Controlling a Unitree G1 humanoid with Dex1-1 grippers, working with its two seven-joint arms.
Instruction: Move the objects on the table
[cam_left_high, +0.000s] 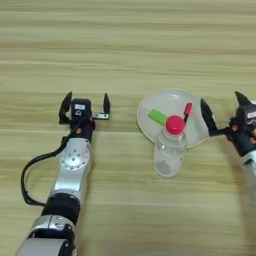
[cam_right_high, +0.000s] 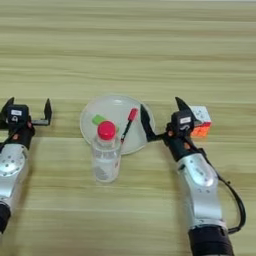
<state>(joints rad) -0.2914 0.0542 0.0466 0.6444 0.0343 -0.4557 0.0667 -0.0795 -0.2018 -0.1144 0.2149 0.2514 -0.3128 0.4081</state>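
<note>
One white plate (cam_right_high: 112, 107) on the table (cam_right_high: 125, 50) holds one green block (cam_right_high: 98, 119) and one red pen (cam_right_high: 128, 122). One red-capped bottle (cam_right_high: 105, 155) stands at its near rim. One colour cube (cam_right_high: 201, 121) lies beside my right gripper (cam_right_high: 162, 115), fingers spread, empty, at the plate's edge. My left gripper (cam_left_high: 85, 104) rests open, well apart.

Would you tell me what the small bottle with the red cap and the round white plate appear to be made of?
The small clear bottle looks like thin glossy plastic: the table's grain shows through it. The round white plate looks like smooth plastic or glazed ceramic, faintly shiny; I cannot tell which.
</note>
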